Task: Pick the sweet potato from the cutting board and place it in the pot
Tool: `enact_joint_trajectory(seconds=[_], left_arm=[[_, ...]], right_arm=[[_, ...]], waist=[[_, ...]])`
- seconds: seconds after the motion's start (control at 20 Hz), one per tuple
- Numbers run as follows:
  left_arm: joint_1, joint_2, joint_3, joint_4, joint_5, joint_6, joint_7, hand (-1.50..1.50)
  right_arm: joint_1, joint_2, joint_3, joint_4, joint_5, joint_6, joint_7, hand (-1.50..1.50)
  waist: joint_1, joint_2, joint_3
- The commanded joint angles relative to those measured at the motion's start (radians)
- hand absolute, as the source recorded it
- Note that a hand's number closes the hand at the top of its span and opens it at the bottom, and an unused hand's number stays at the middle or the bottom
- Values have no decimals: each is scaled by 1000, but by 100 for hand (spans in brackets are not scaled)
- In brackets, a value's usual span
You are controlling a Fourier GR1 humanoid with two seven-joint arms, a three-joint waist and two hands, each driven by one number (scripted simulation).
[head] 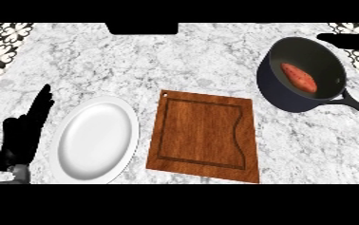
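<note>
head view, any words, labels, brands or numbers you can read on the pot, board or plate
None: no readable text, number or sign in this view.
The pot, the sweet potato inside it, the cutting board and the plate all show plain surfaces.
The counter has only marble veining; the patterned strips at its far corners are ornament, not lettering.

All I can see of my robot is the left hand point(21, 134), at the view's left edge. It is matte black all over, with slim, tapering fingers point(42, 100) that read as one dark shape; I can make out no seams, screws or markings on it. Below it, at the wrist, a small piece of the grey forearm point(19, 173) shows, smooth and plain, lighter than the hand.
</note>
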Motion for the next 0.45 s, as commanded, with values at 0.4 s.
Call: enact_joint_trajectory(seconds=[0.4], left_arm=[[68, -41, -18, -90, -40, 9, 31, 0]], right_arm=[[396, -101, -146, -321, -291, 349, 35, -150]], waist=[[-12, -3, 0]])
